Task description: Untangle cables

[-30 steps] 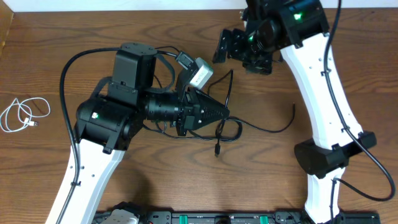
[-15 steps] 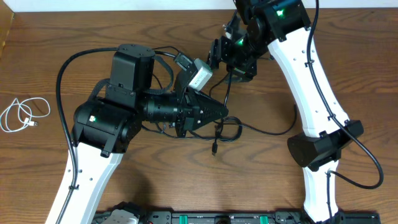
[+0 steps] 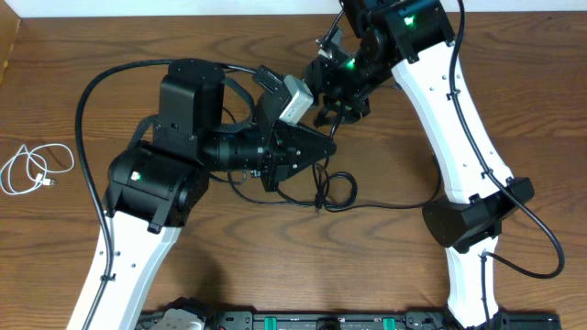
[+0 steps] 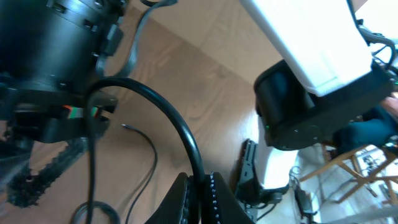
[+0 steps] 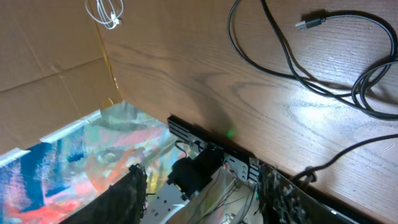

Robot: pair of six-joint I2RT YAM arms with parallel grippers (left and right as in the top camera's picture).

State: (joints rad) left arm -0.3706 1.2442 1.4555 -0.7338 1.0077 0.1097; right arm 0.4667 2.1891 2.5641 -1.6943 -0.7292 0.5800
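left claw (image 4: 199,183) pinches a black cable (image 4: 163,107) while right claw (image 5: 204,186) gapes.

left pincer (image 4: 198,186) tight, right pincer (image 5: 202,183) agape

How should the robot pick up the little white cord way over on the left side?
Pinch the white cord in the middle of its coil, where the loops lie close together, not at the plug ends. Come straight down from above, jaws across the strands: it lies flat on the table, apart from the black cables.
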